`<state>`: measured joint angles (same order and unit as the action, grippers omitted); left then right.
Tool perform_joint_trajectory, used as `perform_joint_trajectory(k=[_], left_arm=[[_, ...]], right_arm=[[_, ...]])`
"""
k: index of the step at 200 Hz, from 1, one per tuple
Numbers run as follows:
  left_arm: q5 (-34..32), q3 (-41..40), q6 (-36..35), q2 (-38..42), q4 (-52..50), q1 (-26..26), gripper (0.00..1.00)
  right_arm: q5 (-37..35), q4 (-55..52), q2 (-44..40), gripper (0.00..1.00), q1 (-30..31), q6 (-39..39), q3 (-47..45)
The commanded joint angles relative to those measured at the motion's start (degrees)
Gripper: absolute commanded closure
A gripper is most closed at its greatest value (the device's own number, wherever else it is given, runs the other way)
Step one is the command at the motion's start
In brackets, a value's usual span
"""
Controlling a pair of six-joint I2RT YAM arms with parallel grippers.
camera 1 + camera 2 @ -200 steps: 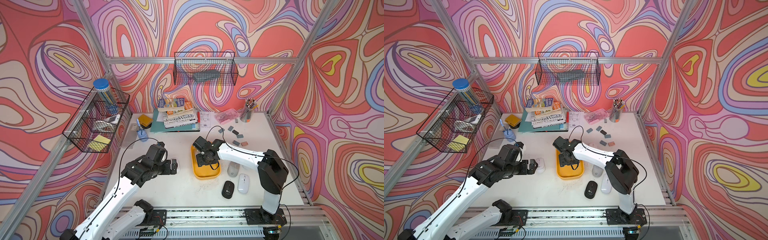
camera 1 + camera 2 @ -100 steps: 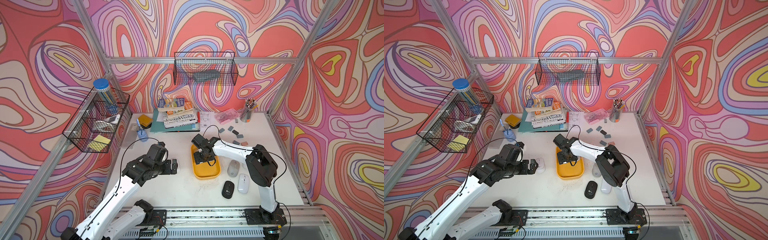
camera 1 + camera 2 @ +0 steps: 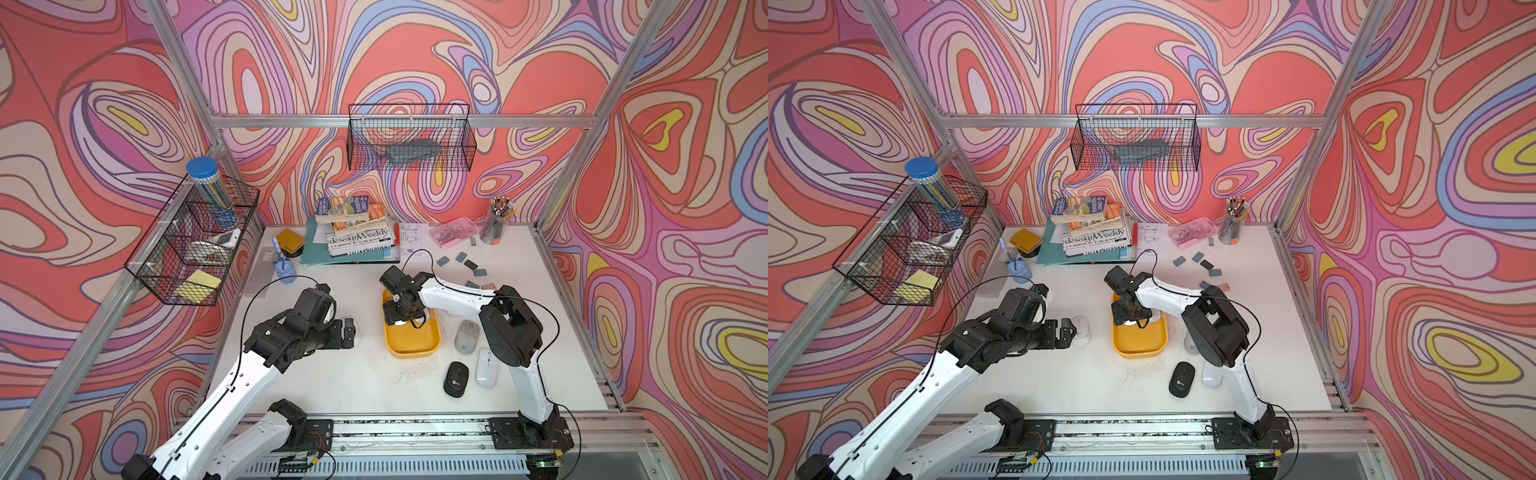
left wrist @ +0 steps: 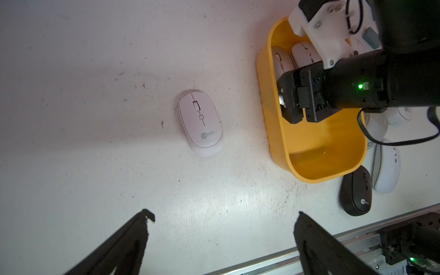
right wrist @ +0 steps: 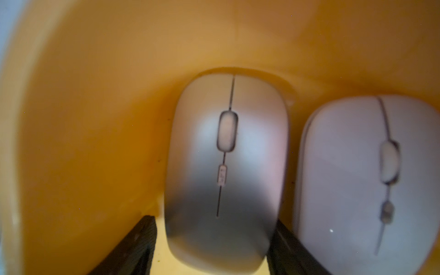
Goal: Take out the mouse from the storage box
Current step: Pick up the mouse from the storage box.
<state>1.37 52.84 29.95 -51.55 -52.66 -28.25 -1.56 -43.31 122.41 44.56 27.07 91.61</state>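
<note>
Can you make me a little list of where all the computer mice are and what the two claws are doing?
Storage box: silver mouse and white neighbour mouse, side by side inside
Right claw: open, down in the box, straddling the silver mouse
Left claw: open, empty, over the table
Table, left-arm side of box: lone white mouse
Table, right-arm side of box: grey mouse, slim white mouse, black mouse
</note>
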Motion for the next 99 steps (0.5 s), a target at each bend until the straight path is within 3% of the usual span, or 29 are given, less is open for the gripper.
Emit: perform_joint_trajectory(k=[1, 48, 99], left_arm=[[0.1, -0.1, -0.7, -0.2, 0.7, 0.0, 0.01], [0.4, -0.1, -0.7, 1.6, 0.6, 0.0, 0.01], [-4.7, -0.2, 0.2, 4.2, -0.9, 0.0, 0.01]], right_arm=[[-2.2, -1.7, 2.4, 0.30, -0.3, 0.1, 1.5], [-6.0, -4.0, 3.0, 0.41, 0.6, 0.2, 2.2], [-9.8, -0.1, 1.1, 0.49, 3.5, 1.8, 1.5]])
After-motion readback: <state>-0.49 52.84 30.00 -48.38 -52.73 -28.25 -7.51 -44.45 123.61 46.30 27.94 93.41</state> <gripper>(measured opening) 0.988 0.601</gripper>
